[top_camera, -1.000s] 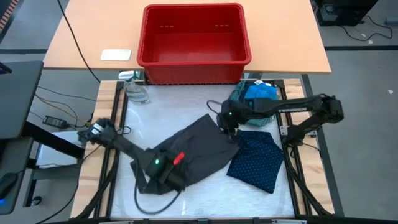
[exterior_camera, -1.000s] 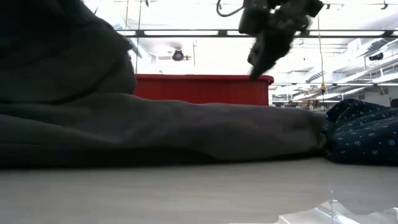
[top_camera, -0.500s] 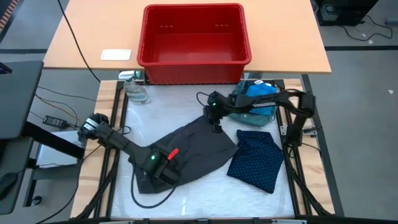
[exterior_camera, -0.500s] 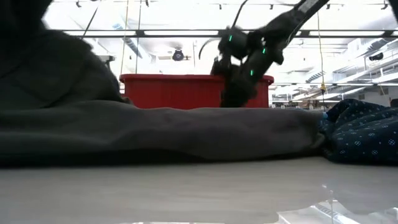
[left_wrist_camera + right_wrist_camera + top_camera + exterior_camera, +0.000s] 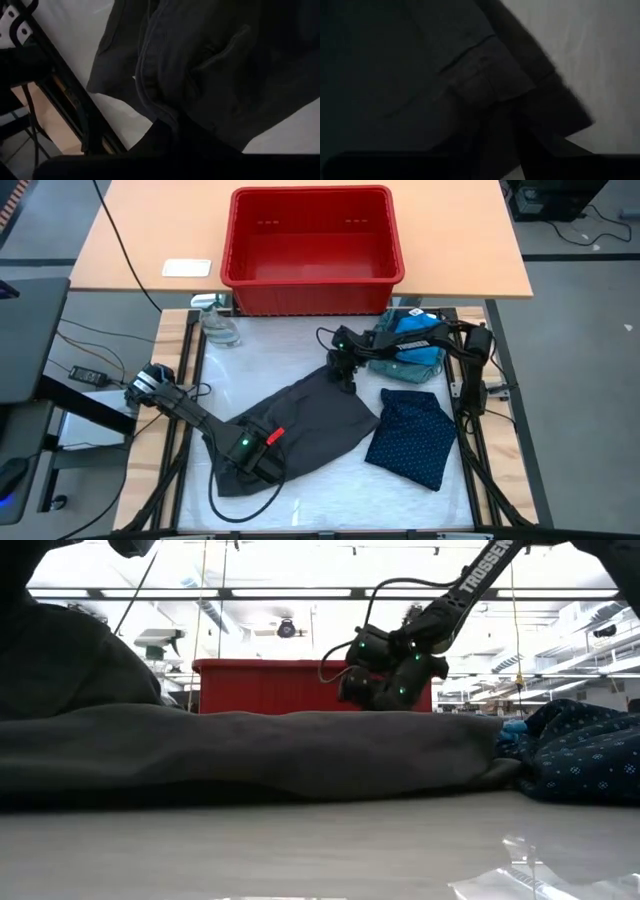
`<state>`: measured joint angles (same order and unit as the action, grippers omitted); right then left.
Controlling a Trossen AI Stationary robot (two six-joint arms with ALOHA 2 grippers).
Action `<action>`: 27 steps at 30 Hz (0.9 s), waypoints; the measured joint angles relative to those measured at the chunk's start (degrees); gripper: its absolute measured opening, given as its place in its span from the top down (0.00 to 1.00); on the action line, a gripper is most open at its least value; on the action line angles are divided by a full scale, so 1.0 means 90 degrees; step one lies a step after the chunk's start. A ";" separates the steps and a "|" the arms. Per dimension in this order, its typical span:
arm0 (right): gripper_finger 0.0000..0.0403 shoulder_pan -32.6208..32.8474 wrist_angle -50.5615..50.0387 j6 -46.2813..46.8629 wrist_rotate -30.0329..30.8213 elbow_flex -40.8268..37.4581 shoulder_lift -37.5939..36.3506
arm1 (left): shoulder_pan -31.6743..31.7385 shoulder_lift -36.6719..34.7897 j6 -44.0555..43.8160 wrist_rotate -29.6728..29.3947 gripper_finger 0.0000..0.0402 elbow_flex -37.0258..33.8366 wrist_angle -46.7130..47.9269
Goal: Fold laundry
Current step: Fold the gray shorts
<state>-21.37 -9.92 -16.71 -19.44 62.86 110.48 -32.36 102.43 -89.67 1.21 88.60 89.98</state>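
Looks like the spreading-out step: the left hand [image 5: 262, 463] is pinching the near corner of the large charcoal-grey one [image 5: 310, 418], and the right hand [image 5: 345, 372] is low over its far corner, though whether it's got cloth is hard to tell. Next move probably needs both corners pulled apart to flatten it. Bare desk [image 5: 270, 350] lies beyond the right hand, with the navy dotted piece [image 5: 415, 435] just beside the cloth.
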 joint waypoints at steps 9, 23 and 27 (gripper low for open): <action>0.62 -0.0418 0.0054 0.1932 -0.0946 0.0004 -0.0518 | -0.0002 0.0000 0.0059 0.0000 0.92 0.0000 -0.0044; 0.49 -0.0450 0.0707 0.3657 -0.1753 0.0006 0.0369 | 0.0039 0.0000 0.0237 -0.0150 0.80 0.0000 -0.0033; 0.56 -0.0315 0.0759 0.3766 -0.1736 0.0006 0.0312 | 0.0039 0.0000 0.0255 -0.0148 0.80 0.0000 -0.0042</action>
<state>-24.20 -3.09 17.19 -35.06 62.92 113.29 -32.01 102.43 -87.38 -0.12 88.60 89.61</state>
